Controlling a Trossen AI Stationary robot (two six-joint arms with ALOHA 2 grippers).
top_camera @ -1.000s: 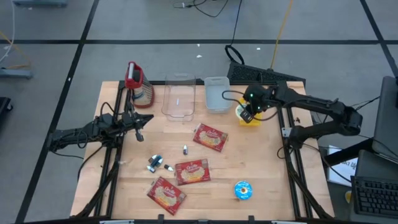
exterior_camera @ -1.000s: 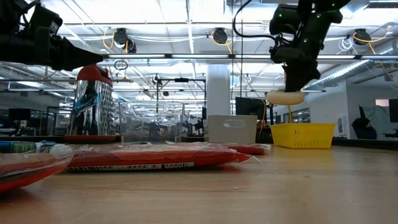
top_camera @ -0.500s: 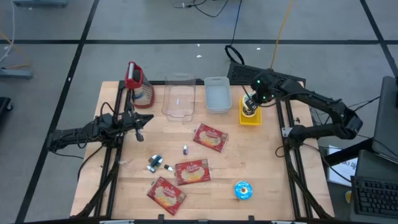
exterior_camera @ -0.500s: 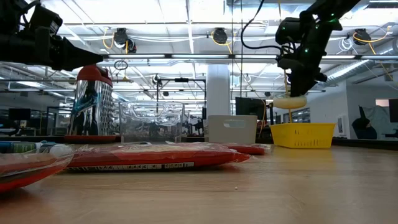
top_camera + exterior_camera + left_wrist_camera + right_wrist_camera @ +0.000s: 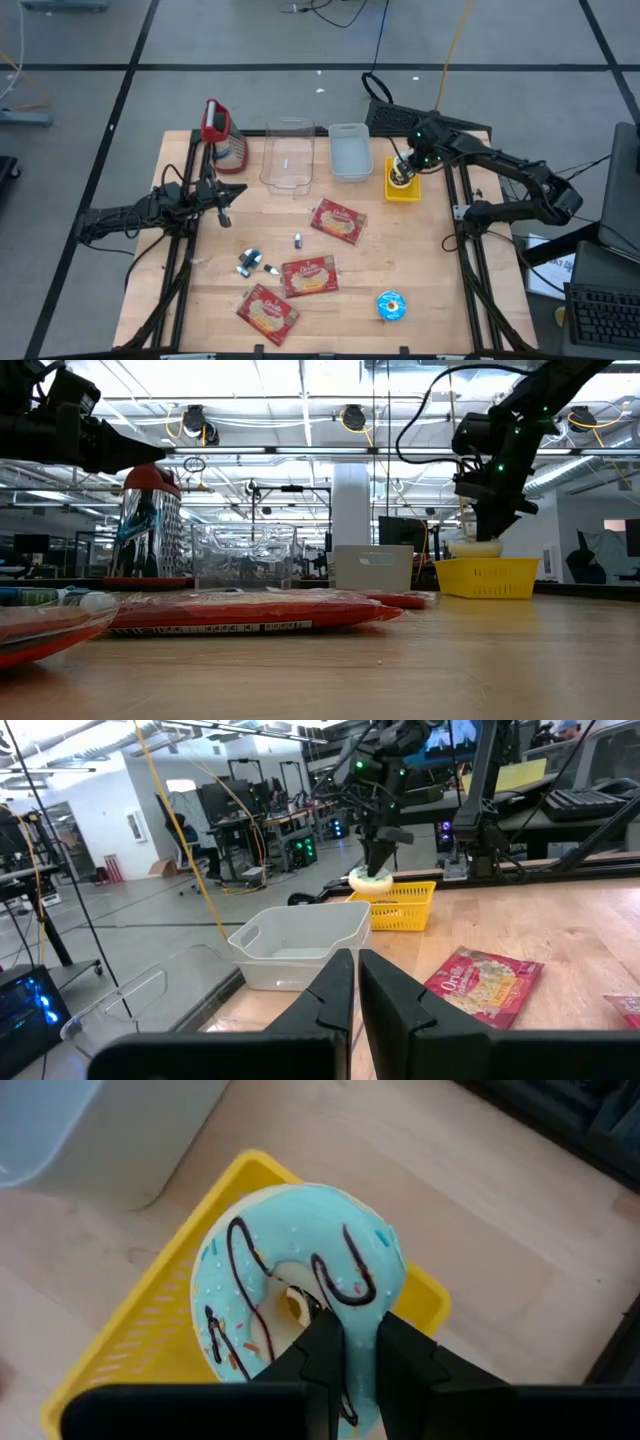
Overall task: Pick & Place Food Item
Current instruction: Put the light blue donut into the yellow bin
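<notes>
Right claw (image 5: 358, 1342) gripping blue-iced donut (image 5: 290, 1295), hanging just above yellow basket (image 5: 150, 1330). Left claw (image 5: 356, 982) clenched, empty, idling over counter (image 5: 420, 260).

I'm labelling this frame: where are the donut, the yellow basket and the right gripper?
donut (image 5: 290, 1295): right wrist view, blue icing.
yellow basket (image 5: 150, 1320): right wrist view, side wall.
right gripper (image 5: 352, 1350): right wrist view, between fingertips.

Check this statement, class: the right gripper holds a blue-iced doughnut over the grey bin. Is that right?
Not quite. The right gripper, shut on the blue-iced doughnut, holds it over the yellow basket, not the grey bin. The right wrist view shows this.
</notes>
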